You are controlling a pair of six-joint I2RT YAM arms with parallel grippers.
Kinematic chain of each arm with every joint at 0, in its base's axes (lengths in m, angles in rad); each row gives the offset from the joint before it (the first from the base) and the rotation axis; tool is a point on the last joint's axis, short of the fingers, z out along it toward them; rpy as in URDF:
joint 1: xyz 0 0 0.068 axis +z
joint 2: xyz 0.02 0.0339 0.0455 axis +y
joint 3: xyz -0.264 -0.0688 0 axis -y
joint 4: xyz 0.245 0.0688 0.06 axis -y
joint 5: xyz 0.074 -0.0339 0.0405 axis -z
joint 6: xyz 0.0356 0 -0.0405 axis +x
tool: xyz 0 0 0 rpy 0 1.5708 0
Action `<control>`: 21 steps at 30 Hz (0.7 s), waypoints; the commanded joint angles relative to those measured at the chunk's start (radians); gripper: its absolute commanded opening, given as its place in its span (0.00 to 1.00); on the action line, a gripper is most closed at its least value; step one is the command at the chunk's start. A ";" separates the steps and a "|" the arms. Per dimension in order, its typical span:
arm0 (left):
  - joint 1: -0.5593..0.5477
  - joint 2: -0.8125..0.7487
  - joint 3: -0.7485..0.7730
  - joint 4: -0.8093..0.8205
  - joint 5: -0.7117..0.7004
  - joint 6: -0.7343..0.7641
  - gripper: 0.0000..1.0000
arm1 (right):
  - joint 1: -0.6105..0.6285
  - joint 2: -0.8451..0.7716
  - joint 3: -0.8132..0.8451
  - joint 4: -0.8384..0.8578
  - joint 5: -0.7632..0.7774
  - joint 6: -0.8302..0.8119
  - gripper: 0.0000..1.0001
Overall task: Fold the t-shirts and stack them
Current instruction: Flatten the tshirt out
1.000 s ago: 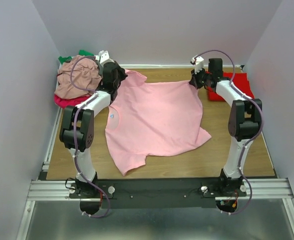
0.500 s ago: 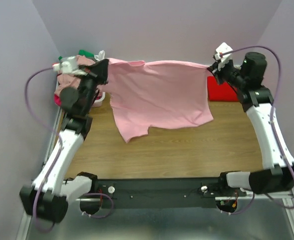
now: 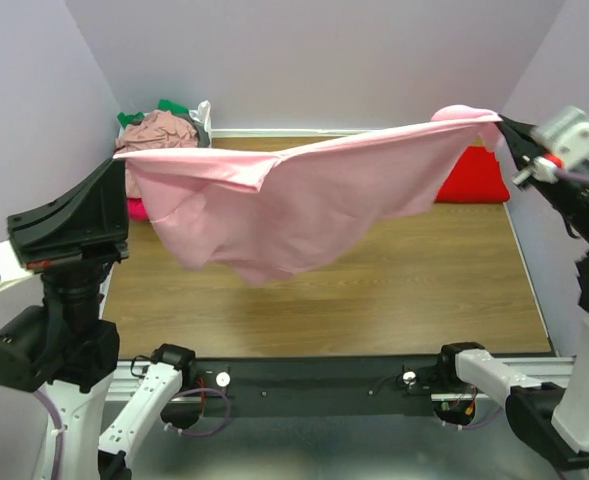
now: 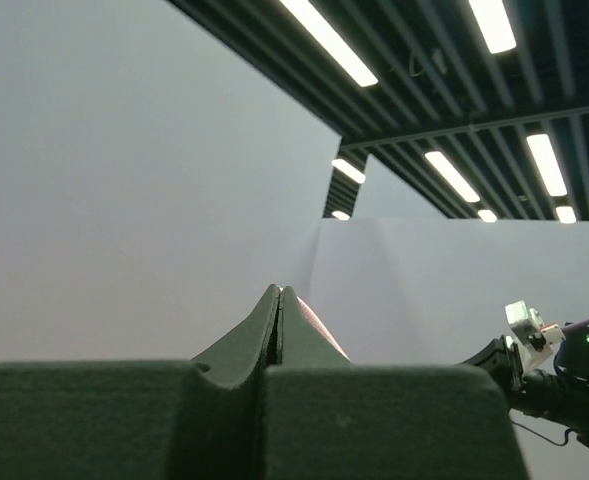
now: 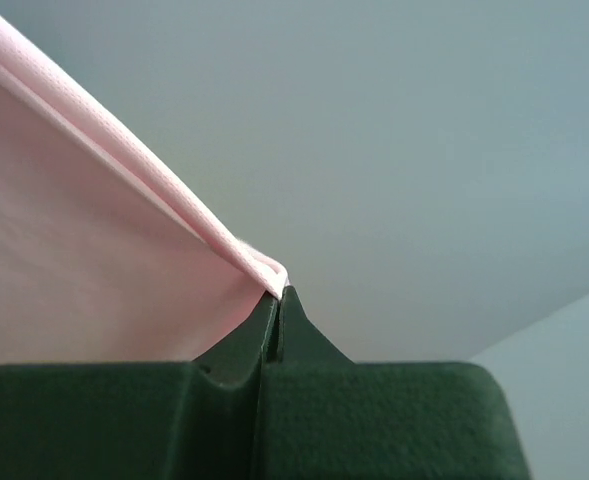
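The light pink t-shirt (image 3: 304, 200) hangs in the air above the table, stretched between both arms. My left gripper (image 3: 122, 160) is shut on its left corner; in the left wrist view only a pink sliver (image 4: 319, 330) shows beside the closed jaws (image 4: 279, 292). Its right corner is pinched in my right gripper (image 3: 500, 121), which is shut. The right wrist view shows the hem (image 5: 124, 170) running into the closed jaws (image 5: 279, 292). A folded red t-shirt (image 3: 472, 178) lies at the back right. Dusty rose (image 3: 169, 130), green (image 3: 171, 105) and magenta (image 3: 134, 208) tees are piled at the back left.
A white object (image 3: 203, 112) pokes up behind the back-left pile. The wooden table top (image 3: 414, 280) lies under the hanging shirt. Pale walls close in on three sides. In the left wrist view the right arm (image 4: 559, 385) is seen across from it.
Both arms have risen high and swung toward the camera, lifting the pink t-shirt off the table. It went from lying flat to hanging stretched in the air.
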 commanded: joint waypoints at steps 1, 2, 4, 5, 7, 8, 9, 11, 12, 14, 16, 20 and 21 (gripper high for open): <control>0.000 0.014 0.092 -0.009 0.070 -0.075 0.00 | -0.022 -0.022 0.131 -0.066 -0.078 0.024 0.00; -0.001 0.020 0.102 -0.007 0.077 -0.081 0.00 | -0.034 -0.024 0.156 -0.064 -0.099 0.044 0.00; -0.001 0.025 0.096 -0.004 0.077 -0.103 0.00 | -0.048 -0.022 0.170 -0.066 -0.164 0.076 0.00; -0.001 0.025 0.077 -0.003 0.072 -0.110 0.00 | -0.057 -0.024 0.150 -0.066 -0.185 0.082 0.00; -0.001 0.025 0.038 -0.003 0.058 -0.141 0.00 | -0.061 -0.031 0.107 -0.064 -0.227 0.084 0.00; -0.001 0.027 -0.020 -0.001 0.043 -0.156 0.00 | -0.061 -0.034 0.040 -0.063 -0.230 0.084 0.00; -0.001 0.028 -0.055 -0.001 0.040 -0.173 0.00 | -0.061 -0.036 0.040 -0.063 -0.233 0.080 0.00; -0.001 0.048 -0.180 0.002 0.025 -0.227 0.00 | -0.060 -0.038 -0.095 -0.051 -0.225 0.058 0.00; -0.001 0.059 -0.228 0.004 0.017 -0.241 0.00 | -0.063 -0.038 -0.208 -0.032 -0.205 0.046 0.00; -0.001 0.102 -0.375 0.036 -0.027 -0.258 0.00 | -0.061 -0.021 -0.317 0.038 -0.178 0.052 0.00; -0.001 0.186 -0.469 0.086 -0.064 -0.258 0.00 | -0.063 0.014 -0.434 0.096 -0.135 0.053 0.01; -0.001 0.466 -0.576 0.249 -0.150 -0.248 0.00 | -0.063 0.180 -0.699 0.273 -0.089 0.040 0.00; -0.001 0.543 -0.560 0.278 -0.152 -0.235 0.00 | -0.061 0.262 -0.730 0.381 -0.089 0.044 0.00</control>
